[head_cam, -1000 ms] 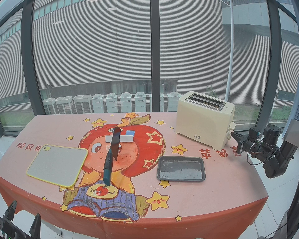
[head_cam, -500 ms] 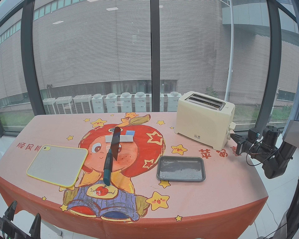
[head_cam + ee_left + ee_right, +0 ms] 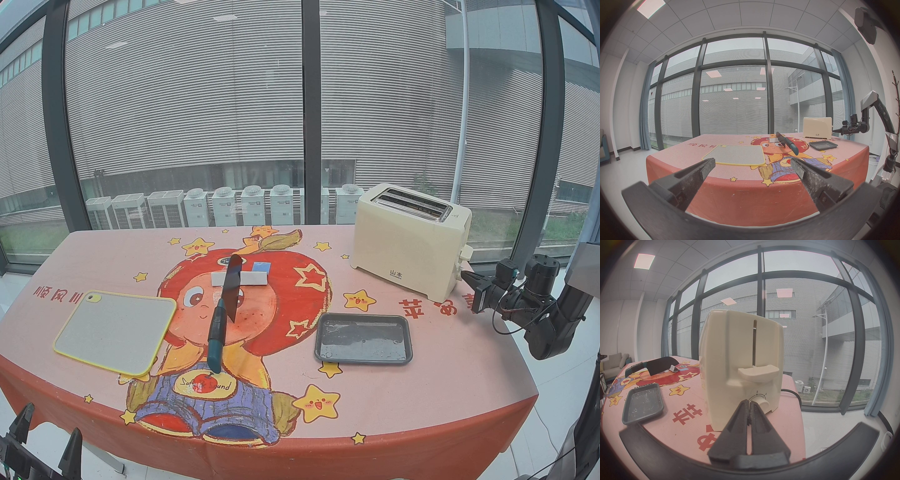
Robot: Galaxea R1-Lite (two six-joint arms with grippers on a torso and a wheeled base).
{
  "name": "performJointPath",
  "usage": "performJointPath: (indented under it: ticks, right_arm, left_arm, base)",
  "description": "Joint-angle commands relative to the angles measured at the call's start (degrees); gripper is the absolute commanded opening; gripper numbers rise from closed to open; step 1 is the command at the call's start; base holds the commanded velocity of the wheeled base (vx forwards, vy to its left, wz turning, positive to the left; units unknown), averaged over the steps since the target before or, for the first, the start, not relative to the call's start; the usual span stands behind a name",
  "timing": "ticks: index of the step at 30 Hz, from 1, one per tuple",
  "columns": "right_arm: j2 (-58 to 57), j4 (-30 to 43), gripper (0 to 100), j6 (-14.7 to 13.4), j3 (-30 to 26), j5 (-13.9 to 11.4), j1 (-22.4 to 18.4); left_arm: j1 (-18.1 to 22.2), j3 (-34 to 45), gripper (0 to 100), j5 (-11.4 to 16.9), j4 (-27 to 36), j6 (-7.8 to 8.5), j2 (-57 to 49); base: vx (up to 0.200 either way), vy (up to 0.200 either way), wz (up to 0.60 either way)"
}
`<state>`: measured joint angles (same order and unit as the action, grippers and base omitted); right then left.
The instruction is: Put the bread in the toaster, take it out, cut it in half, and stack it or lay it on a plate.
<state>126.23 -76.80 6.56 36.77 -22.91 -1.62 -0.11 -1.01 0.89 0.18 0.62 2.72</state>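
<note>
While its fingers (image 3: 737,424) press together, right end effector (image 3: 748,403) faces toaster (image 3: 737,365).

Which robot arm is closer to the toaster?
Right. The right end effector is beside the toaster, at its lever end; the left end effector is far across the table.

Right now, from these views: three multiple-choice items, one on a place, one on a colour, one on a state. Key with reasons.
1. Where is the tray?
A. under the knife
B. in front of the toaster
C. atop the toaster

2. The rim of the cutting board is:
A. yellow
B. red
C. black

3. The right gripper is:
A. wide open
B. shut on the knife
C. shut, empty

Key:
1 B, the head view shows it lying nearer than the toaster.
2 A, a yellow edge rings the grey board.
3 C, the right wrist view shows the jaws pressed together with nothing between.
</note>
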Motion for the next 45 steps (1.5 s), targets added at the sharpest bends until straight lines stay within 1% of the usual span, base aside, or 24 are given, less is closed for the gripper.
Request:
performJointPath:
  ticks: [1,45]
  right_arm:
    - [0.15,-0.02,0,0.03,0.06,-0.03,-0.05]
    - [1.3,0.07,0,0.56,-0.64,0.05,-0.05]
  left_arm:
    - [0.02,1.01,100,-0.01,-0.01,-0.01,0.09]
    - [0.02,1.01,100,-0.01,-0.01,-0.01,0.09]
  base:
    - [0.0,0.0,0.0]
    - [0.0,0.0,0.0]
